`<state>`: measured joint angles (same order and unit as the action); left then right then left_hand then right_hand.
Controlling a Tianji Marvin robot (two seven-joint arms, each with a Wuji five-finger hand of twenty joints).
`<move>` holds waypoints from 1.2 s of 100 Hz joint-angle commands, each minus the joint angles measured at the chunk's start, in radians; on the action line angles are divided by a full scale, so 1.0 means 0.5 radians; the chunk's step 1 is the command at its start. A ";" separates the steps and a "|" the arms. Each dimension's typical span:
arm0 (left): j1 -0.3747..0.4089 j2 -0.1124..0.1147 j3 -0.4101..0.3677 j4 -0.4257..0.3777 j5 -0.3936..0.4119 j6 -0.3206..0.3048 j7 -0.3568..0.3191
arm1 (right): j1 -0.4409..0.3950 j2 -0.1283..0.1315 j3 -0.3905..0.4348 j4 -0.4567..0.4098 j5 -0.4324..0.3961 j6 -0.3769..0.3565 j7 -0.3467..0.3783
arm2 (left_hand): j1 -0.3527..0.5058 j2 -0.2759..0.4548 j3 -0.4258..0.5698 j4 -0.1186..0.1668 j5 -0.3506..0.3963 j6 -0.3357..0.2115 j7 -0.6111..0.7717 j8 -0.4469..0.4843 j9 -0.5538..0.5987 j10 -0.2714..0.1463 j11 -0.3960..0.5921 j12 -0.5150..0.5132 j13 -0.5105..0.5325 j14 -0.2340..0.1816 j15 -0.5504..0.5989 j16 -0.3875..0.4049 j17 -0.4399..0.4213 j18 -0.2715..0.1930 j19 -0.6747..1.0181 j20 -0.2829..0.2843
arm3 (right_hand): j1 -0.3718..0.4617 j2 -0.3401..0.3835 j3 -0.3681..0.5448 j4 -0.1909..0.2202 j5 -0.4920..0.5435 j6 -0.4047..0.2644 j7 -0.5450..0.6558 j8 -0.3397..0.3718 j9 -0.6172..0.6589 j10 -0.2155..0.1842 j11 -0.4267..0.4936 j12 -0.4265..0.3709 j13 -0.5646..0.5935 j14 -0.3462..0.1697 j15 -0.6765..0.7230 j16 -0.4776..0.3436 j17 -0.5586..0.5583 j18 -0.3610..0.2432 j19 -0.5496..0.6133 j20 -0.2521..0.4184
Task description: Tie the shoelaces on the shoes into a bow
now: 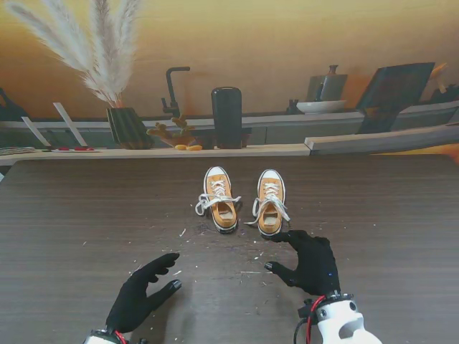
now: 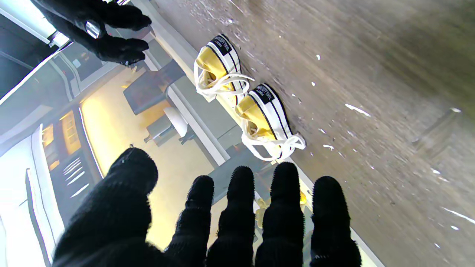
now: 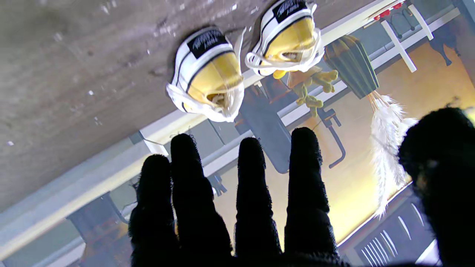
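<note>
Shoes sit side by side near the middle of the dark wooden counter [image 1: 72, 215] in the stand's view, toes pointing away from me: the left shoe [image 1: 219, 198] and the right shoe [image 1: 271, 202], both mustard yellow with white soles and white shoelaces [image 1: 208, 203] lying loose over their sides. Nearer to me, the left hand [image 1: 140, 295] hovers over the counter well apart from the shoes, black-gloved, fingers spread and holding nothing. The right hand [image 1: 310, 261] is also spread and empty, its fingertips just beside the heel of the right shoe; whether they touch it I cannot tell. Small pale specks are scattered on the counter around the shoes. Beyond the counter's far edge stand a dark cylinder [image 1: 226, 117] and a green ribbed vase [image 1: 128, 127] with pale plumes. From the left wrist, the left hand's fingers [image 2: 241, 207] reach out straight and apart, with both shoes ahead showing their heel labels, and the right hand [image 2: 104, 33] seen beyond them. From the right wrist, the right hand's fingers [image 3: 252, 193] are extended and separated, thumb off to one side, and the right shoe [image 3: 207, 74] lies close ahead of them with the left shoe [image 3: 287, 39] beside it, laces hanging untied.
</note>
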<state>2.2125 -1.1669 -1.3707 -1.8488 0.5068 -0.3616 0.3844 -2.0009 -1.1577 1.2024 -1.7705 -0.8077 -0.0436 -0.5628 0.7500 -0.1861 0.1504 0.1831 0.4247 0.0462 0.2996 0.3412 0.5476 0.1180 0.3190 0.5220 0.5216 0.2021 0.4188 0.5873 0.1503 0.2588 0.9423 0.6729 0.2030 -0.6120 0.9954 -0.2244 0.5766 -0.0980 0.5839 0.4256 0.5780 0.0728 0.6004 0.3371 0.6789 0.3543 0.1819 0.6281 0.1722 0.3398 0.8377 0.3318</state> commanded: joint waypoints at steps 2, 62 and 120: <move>0.003 -0.007 0.008 -0.008 0.003 -0.005 -0.045 | -0.067 0.016 0.044 -0.023 -0.012 -0.033 0.136 | 0.024 0.026 -0.019 -0.016 0.070 -0.039 0.013 0.053 -0.045 0.000 -0.046 -0.045 -0.063 0.004 -0.045 -0.059 -0.034 0.071 -0.037 -0.019 | 0.063 0.103 -0.156 0.084 -0.094 0.008 -0.056 -0.021 -0.123 0.005 -0.033 -0.014 -0.101 0.003 -0.052 -0.123 -0.082 -0.117 -0.050 -0.034; 0.007 0.008 0.002 -0.016 0.062 -0.016 -0.078 | -0.195 0.019 0.155 -0.065 -0.012 0.007 0.172 | 0.023 0.038 -0.020 -0.028 0.114 -0.056 0.028 0.063 -0.034 0.002 -0.075 -0.068 -0.055 0.006 -0.081 -0.049 -0.042 0.072 -0.083 -0.013 | 0.101 0.134 -0.201 0.108 -0.075 0.022 -0.051 -0.002 -0.092 0.019 -0.024 -0.014 -0.072 0.026 -0.045 -0.190 -0.056 -0.071 -0.034 -0.009; -0.046 0.021 0.041 -0.004 0.029 -0.012 -0.151 | -0.140 0.027 0.119 -0.027 -0.010 0.059 0.225 | 0.023 0.051 -0.032 -0.031 0.130 -0.060 0.033 0.072 -0.029 0.003 -0.079 -0.068 -0.053 0.010 -0.082 -0.040 -0.045 0.076 -0.096 -0.004 | 0.100 0.174 -0.208 0.112 -0.075 0.028 -0.050 0.003 -0.086 0.028 -0.020 -0.012 -0.057 0.031 -0.037 -0.216 -0.036 -0.056 -0.032 0.029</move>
<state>2.1860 -1.1574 -1.3516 -1.8443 0.5206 -0.3646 0.3221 -2.0684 -1.1484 1.2627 -1.7844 -0.8071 -0.0181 -0.4649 0.7500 -0.1860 0.1504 0.1831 0.4610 0.0437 0.3106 0.3634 0.5475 0.1180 0.2978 0.5089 0.5217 0.2108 0.3923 0.5806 0.1415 0.2793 0.8987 0.6707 0.2440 -0.5411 0.9179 -0.2046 0.5661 -0.0857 0.5702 0.4255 0.5536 0.0763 0.5983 0.3360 0.6533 0.3549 0.1714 0.5326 0.1537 0.3256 0.8263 0.3322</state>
